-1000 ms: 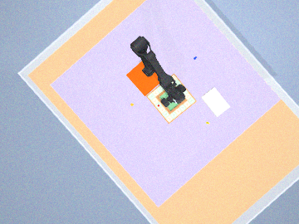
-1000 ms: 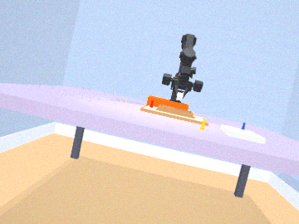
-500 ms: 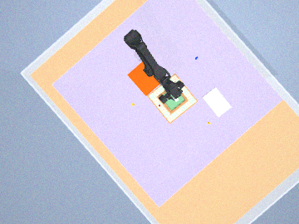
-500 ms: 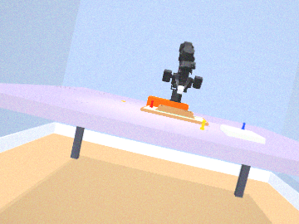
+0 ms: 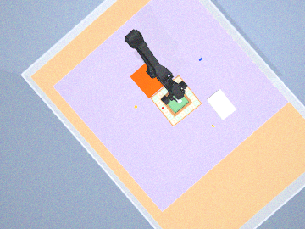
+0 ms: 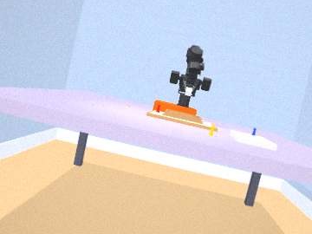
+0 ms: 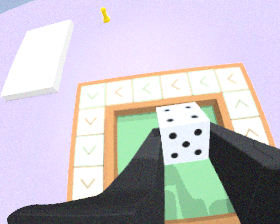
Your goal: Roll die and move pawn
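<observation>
My gripper (image 5: 178, 98) (image 6: 188, 93) (image 7: 179, 131) is shut on the white die (image 6: 188, 91) (image 7: 185, 137) and holds it above the dice tray. The die's upper face and the face toward the wrist camera both show several black pips. The green-floored tray (image 5: 178, 107) (image 7: 131, 145) looks empty where it shows; the fingers and die hide part of it. The board (image 5: 174, 120) (image 6: 182, 122) (image 7: 89, 150) has arrow squares around the tray. A red pawn (image 5: 163, 108) (image 6: 158, 108) stands on the board's ring and is out of the wrist view.
An orange block (image 5: 146, 81) (image 6: 173, 107) sits against the board's arm side. A white slab (image 5: 221, 104) (image 6: 253, 139) (image 7: 42, 60) lies apart from the board. A yellow piece (image 5: 213, 125) (image 6: 211, 130) (image 7: 105, 15), another yellow piece (image 5: 135, 107) and a blue one (image 5: 200, 59) (image 6: 254, 132) are off the board.
</observation>
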### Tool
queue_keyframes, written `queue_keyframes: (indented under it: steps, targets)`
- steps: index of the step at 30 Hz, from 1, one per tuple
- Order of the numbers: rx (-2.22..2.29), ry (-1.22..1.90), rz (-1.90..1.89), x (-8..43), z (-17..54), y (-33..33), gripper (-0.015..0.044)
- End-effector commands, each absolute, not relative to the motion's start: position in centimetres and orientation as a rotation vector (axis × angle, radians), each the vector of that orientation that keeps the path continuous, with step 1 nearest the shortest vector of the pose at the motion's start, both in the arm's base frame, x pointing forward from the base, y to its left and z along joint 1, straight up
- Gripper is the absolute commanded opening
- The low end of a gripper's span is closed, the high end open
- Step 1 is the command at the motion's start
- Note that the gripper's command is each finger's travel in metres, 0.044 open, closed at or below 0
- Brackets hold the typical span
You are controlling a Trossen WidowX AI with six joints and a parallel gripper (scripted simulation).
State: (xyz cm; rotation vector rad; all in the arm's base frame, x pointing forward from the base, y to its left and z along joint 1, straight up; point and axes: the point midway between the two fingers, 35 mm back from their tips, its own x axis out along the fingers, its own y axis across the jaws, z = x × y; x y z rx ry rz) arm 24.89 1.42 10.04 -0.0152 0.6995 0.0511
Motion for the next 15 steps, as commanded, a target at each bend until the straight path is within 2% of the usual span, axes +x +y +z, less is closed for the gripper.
queue_keyframes:
  steps: [1, 9, 15]
  targets:
    - [-0.015, 0.699, 0.051, 24.9, 10.0, 1.4, 0.0026]
    - [-0.015, 0.699, 0.051, 24.9, 10.2, 1.4, 0.0236]
    - [-0.019, 0.699, 0.058, 24.8, 14.0, 1.4, 0.0394]
